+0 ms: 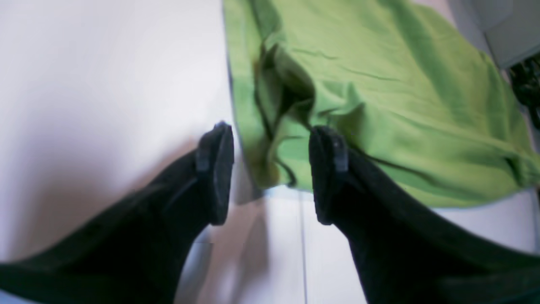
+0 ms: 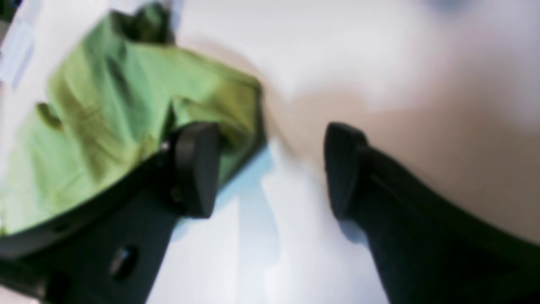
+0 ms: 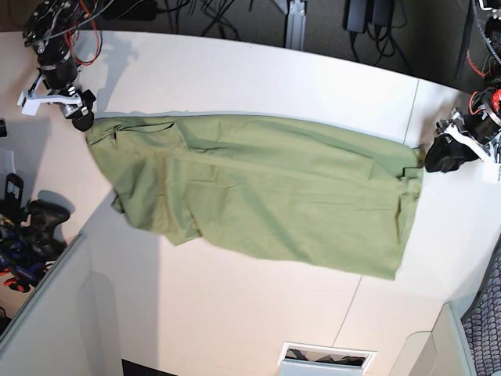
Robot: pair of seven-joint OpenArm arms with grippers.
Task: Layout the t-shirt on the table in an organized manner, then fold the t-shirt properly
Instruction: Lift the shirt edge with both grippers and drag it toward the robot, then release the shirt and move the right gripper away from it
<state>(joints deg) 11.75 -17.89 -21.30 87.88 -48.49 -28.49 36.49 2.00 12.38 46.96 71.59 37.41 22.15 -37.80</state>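
The light olive-green t-shirt point(image 3: 266, 188) lies stretched out flat across the white table point(image 3: 258, 313), with a folded-over flap near its left end. My left gripper point(image 1: 272, 171) is open just off the shirt's crumpled corner point(image 1: 278, 109); nothing is pinched between its black fingers point(image 1: 215, 169). In the base view this gripper point(image 3: 440, 159) sits at the shirt's right end. My right gripper point(image 2: 270, 169) is open too, with the t-shirt point(image 2: 118, 114) beside and behind its left finger point(image 2: 198, 169). It stands at the shirt's upper left corner point(image 3: 81, 117).
A thin dark seam point(image 3: 409, 110) crosses the table near the right. Raised white-grey panels point(image 3: 39, 313) sit at the lower corners. A dark controller-like object point(image 3: 39, 219) and cables lie off the left edge. A slot point(image 3: 325, 356) opens at the bottom edge.
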